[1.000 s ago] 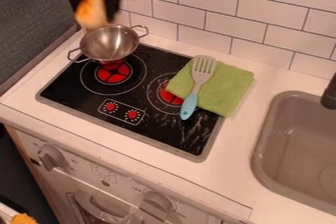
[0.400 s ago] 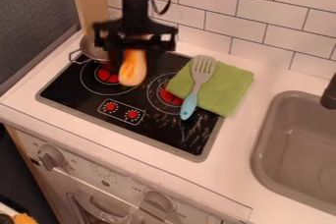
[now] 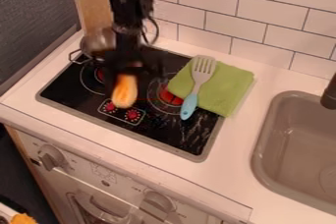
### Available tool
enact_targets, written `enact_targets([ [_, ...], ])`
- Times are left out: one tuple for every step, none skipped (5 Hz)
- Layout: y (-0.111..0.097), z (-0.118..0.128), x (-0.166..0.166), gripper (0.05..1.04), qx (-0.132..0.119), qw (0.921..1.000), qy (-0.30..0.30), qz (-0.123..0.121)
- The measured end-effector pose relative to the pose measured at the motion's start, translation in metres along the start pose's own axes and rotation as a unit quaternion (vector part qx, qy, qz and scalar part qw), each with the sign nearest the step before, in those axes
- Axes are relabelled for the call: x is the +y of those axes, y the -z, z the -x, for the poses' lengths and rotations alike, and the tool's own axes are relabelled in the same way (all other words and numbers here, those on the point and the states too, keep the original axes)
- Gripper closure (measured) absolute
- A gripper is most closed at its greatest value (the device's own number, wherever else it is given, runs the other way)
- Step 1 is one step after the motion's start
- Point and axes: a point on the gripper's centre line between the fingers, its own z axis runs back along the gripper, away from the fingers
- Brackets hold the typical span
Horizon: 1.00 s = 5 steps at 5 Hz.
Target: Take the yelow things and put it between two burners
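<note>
One elongated yellow-orange toy (image 3: 125,92) hangs on the near side of the black two-finger gripper (image 3: 135,70), which looks clamped on its far end. Its long axis runs outward from the grip, rounded free end pointing towards the red-dotted controls (image 3: 132,115). Beyond, one round red-centred burner (image 3: 172,95) and its partly hidden twin (image 3: 99,74) should flank the set-down spot.

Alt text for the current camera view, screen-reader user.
A black robot arm's end effector is over a black stovetop with an elongated yellow-orange item at it, between the two burners' red centres. To the right, a blue-handled spatula lies on a green cloth; a metal pot sits behind.
</note>
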Motion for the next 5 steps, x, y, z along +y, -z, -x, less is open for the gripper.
enact_targets([
  [0.009, -0.001, -0.013, 0.32, -0.01, 0.9956, 0.089, 0.027],
  [0.009, -0.001, -0.014, 0.102, -0.013, 0.9935, 0.11, 0.028],
  [0.007, 0.007, -0.012, 0.093, -0.019, 0.996, 0.082, 0.028],
  [-0.022, 0.02, -0.011, 0.091, -0.051, 0.9963, 0.065, 0.024],
  [-0.04, 0.03, -0.017, 0.089, -0.077, 0.9934, 0.08, 0.028],
])
